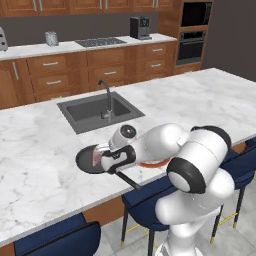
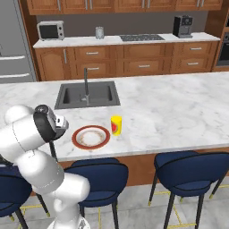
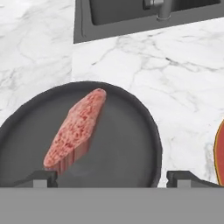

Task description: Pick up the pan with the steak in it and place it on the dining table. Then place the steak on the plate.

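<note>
1. Left of centre in the left base view, the black pan (image 1: 86, 159) sits on the marble dining table (image 1: 45, 150), below the dark inset sink (image 1: 95, 111) and its tap (image 1: 106, 97). The pinkish steak (image 1: 96, 156) lies in the pan's right part, right against the white hand, whose gripper (image 1: 103, 162) hangs over that side; its finger spread cannot be told from here. The thin pan handle (image 1: 128, 180) runs toward the lower right, past the table edge. A sliver of the plate (image 1: 152, 164) peeks from under the arm, just right of the pan.

2. Lower left of centre in the right base view, the red-rimmed plate (image 2: 91, 136) lies on the table near its front edge, with a yellow can (image 2: 116, 125) just beside it to the right. Blue chairs (image 2: 190, 172) stand below the table edge.

3. Across the lower half of the hand view, the pan (image 3: 127, 144) spreads on the marble with the steak (image 3: 75, 129) lying diagonally in its left half. The two fingertips (image 3: 41, 177) stand wide apart at the bottom edge, holding nothing; the steak's lower end is just above the left tip, well clear of the right one. The plate's rim (image 3: 218, 153) shows at the right edge.
</note>
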You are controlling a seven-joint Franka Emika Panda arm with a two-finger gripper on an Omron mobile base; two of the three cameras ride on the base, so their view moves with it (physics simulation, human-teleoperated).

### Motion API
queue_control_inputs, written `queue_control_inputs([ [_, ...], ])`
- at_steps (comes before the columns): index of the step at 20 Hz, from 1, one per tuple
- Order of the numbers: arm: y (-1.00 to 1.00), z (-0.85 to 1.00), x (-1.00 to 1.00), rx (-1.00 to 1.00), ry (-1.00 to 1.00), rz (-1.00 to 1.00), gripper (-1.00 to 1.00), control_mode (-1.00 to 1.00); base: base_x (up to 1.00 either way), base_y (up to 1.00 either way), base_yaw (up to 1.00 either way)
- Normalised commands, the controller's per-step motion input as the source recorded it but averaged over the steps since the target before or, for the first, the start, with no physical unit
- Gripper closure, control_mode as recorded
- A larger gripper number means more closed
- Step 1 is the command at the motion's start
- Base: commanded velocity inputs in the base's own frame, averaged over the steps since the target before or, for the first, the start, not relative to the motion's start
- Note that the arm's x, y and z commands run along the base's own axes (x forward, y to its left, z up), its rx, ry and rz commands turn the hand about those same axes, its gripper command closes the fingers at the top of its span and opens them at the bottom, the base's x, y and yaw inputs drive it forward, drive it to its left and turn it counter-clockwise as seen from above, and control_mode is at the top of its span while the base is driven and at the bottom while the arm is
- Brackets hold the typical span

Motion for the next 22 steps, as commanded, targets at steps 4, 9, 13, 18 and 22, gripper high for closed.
queue_control_inputs([
  [4,0.08,0.46,0.14,0.04,0.0,-0.11,-1.0,-1.0,0.0,0.0,0.0],
  [9,0.02,0.0,0.02,0.0,0.01,0.0,-1.0,-1.0,0.0,0.0,0.0],
  [13,0.09,-0.15,0.14,0.01,0.09,0.0,-1.0,-1.0,0.0,0.0,0.0],
  [18,0.01,-0.24,0.12,0.05,0.11,0.0,-1.0,-1.0,0.0,0.0,0.0],
  [22,0.0,-0.06,0.03,0.02,0.04,0.0,-1.0,-1.0,0.0,0.0,0.0],
])
